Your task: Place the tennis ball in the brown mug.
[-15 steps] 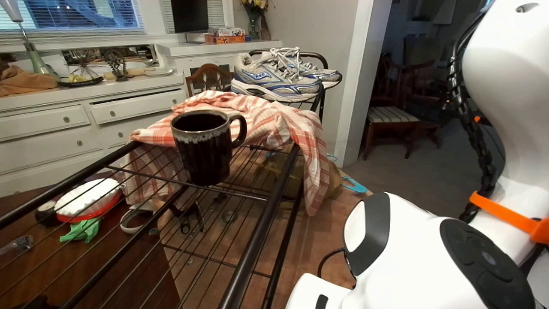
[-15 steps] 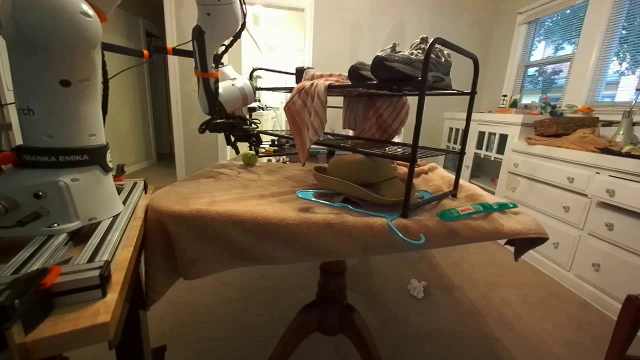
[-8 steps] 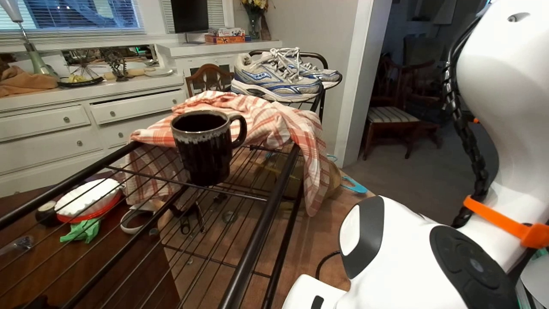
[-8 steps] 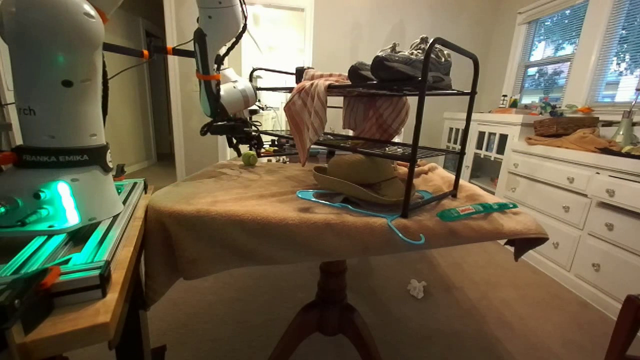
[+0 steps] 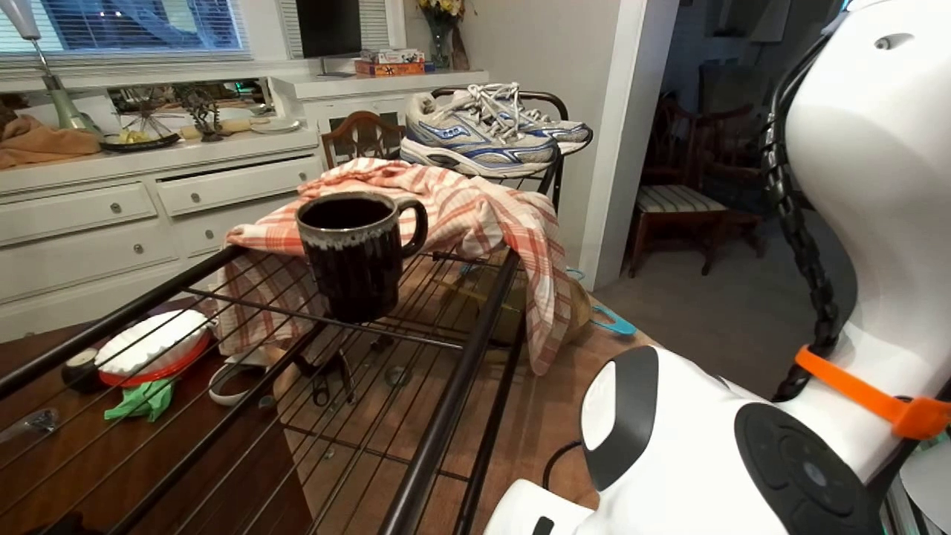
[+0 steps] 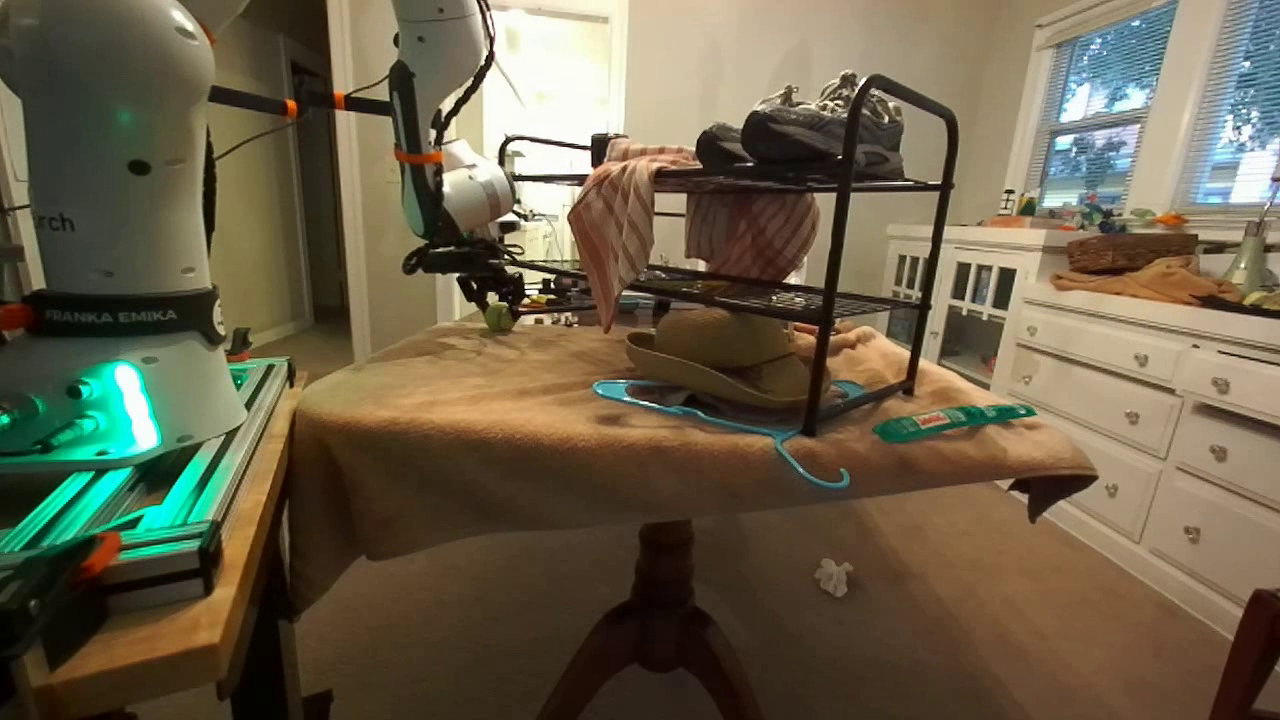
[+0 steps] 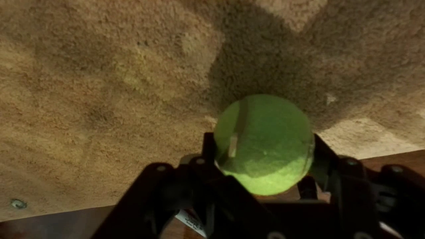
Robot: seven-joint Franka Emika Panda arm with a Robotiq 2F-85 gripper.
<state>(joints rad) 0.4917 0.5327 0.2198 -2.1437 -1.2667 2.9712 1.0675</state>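
Currently, my gripper grasps the tennis ball, contact visible on both sides. Higher than my grasp, the brown mug stands upright on the rack.

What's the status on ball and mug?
Gripper shut on ball. Mug upright on top of rack, ball not in yet. Rack possibly in the lift's way.

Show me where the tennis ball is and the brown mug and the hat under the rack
Tennis ball point(image 7: 264, 142), in the wrist view: middle of its camera-facing side.
Brown mug point(image 5: 351, 267), in an exterior view: side wall of its dark body.
Hat point(image 6: 722, 343), in an exterior view: its crown.
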